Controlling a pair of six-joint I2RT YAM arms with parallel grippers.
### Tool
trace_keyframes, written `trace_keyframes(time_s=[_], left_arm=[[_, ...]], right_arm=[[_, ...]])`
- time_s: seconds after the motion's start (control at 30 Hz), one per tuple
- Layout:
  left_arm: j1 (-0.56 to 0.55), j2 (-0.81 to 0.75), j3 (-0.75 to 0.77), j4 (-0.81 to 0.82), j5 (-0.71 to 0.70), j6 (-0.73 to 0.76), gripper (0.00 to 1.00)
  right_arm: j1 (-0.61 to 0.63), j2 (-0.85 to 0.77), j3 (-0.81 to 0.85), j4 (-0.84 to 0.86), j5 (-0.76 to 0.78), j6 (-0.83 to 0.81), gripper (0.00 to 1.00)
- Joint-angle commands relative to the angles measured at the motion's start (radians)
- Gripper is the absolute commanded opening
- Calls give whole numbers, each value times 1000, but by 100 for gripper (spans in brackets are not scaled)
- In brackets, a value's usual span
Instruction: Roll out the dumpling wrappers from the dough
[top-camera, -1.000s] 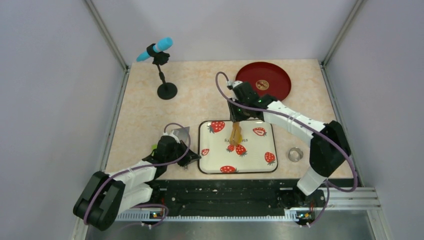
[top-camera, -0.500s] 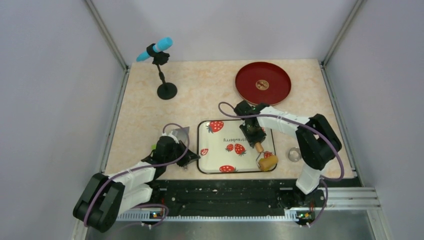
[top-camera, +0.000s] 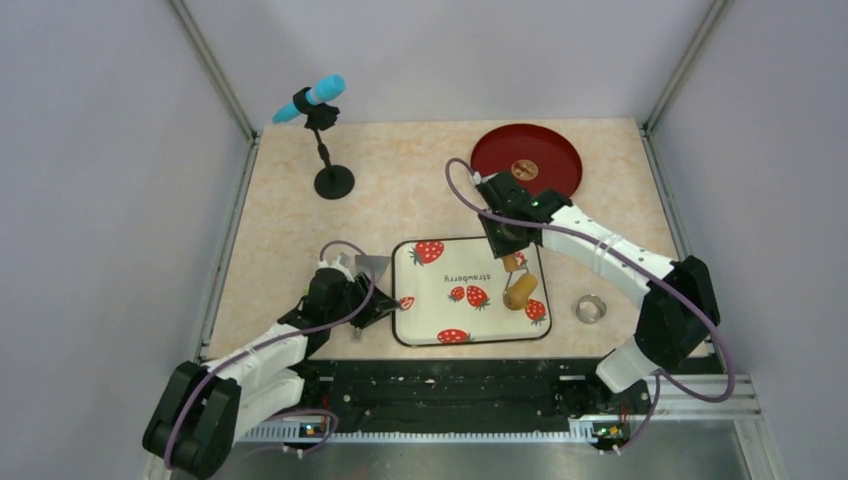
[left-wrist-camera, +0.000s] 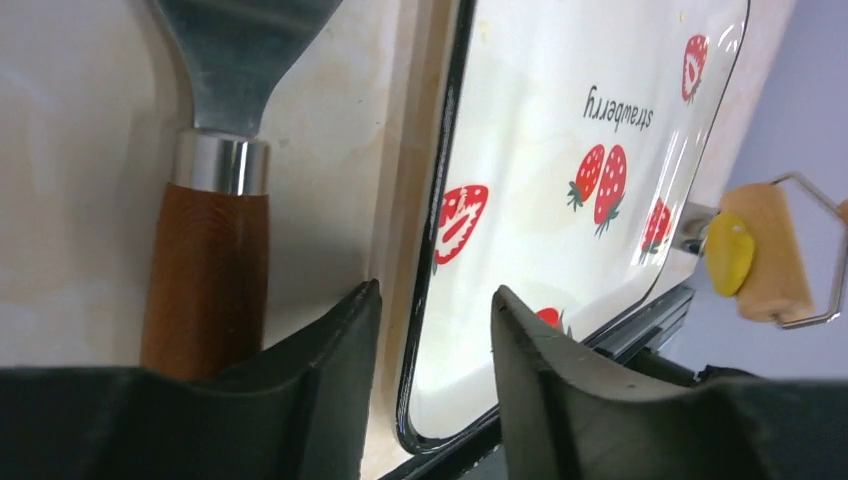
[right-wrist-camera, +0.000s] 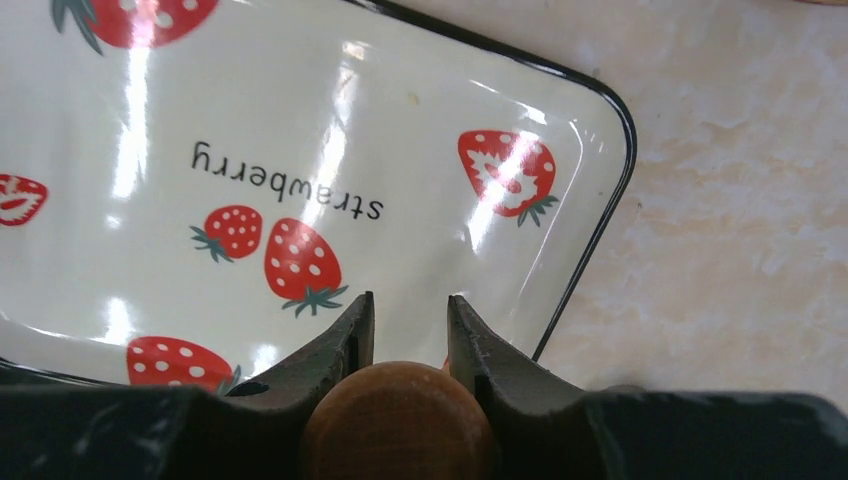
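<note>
Lab test cell; grey walls (top-camera: 100, 200), alu frame (top-camera: 212, 70).

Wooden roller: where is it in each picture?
Top view: tan wooden roller at the white strawberry-print tray's right side.
Left wrist: far right edge, past the tray.
Right wrist: only its round handle end, bottom centre, in the right gripper.
Shared landmark: the word "strawberry" on the tray.

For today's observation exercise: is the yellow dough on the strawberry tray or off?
Off: the dough clings to the roller, at its end.
</note>
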Motion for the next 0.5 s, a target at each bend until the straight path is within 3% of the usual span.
trace_keyframes(time_s=[0.0, 0.27, 0.47], left_arm=[[6, -50, 85, -96, -47, 84, 53], [-40, -155, 197, -110, -12, 120, 58], [-127, -13, 263, 89, 81, 47, 57]], right_arm=[[0, -101, 45, 97, -3, 25, 0], [0, -188, -51, 281, -99, 85, 0], [0, -268, -119, 414, -183, 133, 0]])
